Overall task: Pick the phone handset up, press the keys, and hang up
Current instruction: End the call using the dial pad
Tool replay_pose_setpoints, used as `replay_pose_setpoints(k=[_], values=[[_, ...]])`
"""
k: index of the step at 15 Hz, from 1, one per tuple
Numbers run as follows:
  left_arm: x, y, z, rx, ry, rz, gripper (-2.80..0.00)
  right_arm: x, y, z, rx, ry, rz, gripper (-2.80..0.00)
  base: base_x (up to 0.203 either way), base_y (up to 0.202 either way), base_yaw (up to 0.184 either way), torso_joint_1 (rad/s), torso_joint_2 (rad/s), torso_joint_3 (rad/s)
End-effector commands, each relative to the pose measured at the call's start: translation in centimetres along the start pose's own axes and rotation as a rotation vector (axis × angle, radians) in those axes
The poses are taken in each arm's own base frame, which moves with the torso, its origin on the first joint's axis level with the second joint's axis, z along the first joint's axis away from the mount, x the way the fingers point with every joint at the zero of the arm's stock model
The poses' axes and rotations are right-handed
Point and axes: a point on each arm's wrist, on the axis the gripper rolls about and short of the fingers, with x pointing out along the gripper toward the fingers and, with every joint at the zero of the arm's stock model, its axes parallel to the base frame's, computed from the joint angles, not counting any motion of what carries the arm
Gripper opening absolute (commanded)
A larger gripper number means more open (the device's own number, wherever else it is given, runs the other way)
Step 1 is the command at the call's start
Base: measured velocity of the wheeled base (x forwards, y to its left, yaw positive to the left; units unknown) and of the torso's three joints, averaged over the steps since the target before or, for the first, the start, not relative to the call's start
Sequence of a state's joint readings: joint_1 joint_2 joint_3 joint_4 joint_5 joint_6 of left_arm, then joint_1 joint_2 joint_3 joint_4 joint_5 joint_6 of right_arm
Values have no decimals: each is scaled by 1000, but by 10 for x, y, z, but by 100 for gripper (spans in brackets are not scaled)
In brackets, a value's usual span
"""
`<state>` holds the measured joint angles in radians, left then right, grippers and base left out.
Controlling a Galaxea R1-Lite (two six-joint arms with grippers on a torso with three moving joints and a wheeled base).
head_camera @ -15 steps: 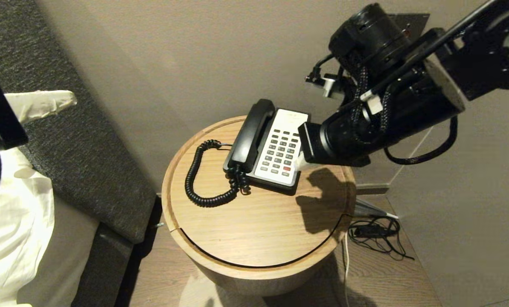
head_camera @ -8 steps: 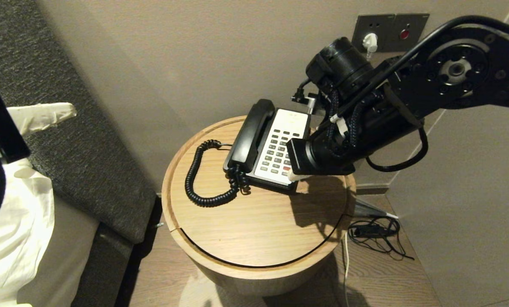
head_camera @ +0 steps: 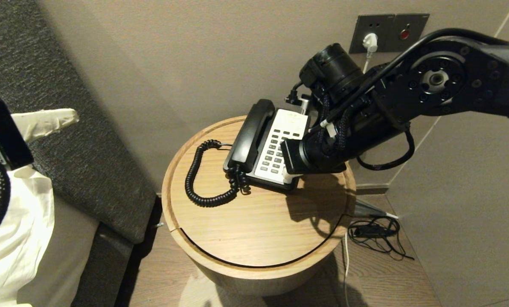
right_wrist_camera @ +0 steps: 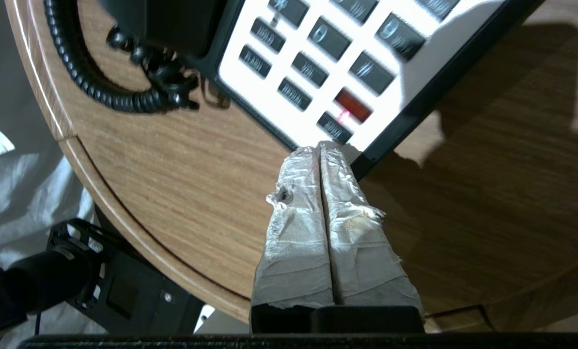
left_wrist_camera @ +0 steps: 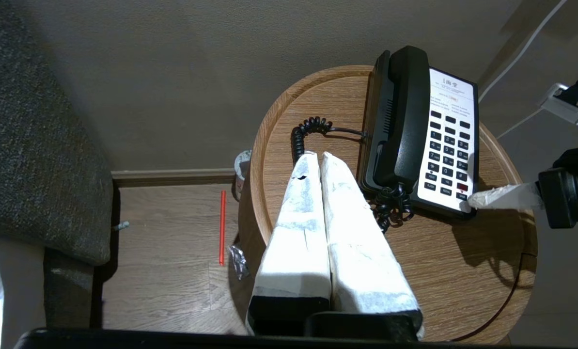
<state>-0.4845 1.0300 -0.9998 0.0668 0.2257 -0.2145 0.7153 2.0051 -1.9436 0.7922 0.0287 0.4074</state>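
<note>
A black phone with a white keypad stands at the back of the round wooden table. The black handset lies in its cradle on the phone's left side, its coiled cord looping over the table. My right gripper is shut and empty. Its taped tips sit at the keypad's near right corner, just below the lowest key beside the red key; whether they touch it I cannot tell. My left gripper is shut and empty, held up at the far left, and it also shows in the left wrist view.
A grey upholstered headboard and white bedding stand left of the table. A wall socket with a white plug is behind the right arm. Loose cables lie on the floor at the right, and a red straw at the left.
My right arm has come down and leftward, bringing its shut tips from beside the phone's right edge to the keypad's near right corner. My left gripper has drifted slightly lower.
</note>
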Motion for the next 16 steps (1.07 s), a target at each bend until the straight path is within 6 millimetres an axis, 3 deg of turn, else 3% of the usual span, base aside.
replay_pose_setpoints(k=[1,16], values=[[0,0,-2,0,5,2,-280,-1,-2,1,5,-2,-2,-280,0,0,0,0,0,0],[1,1,-5,1,17,6,-280,15,-6,5,7,-14,-19,-280,0,0,0,0,0,0]])
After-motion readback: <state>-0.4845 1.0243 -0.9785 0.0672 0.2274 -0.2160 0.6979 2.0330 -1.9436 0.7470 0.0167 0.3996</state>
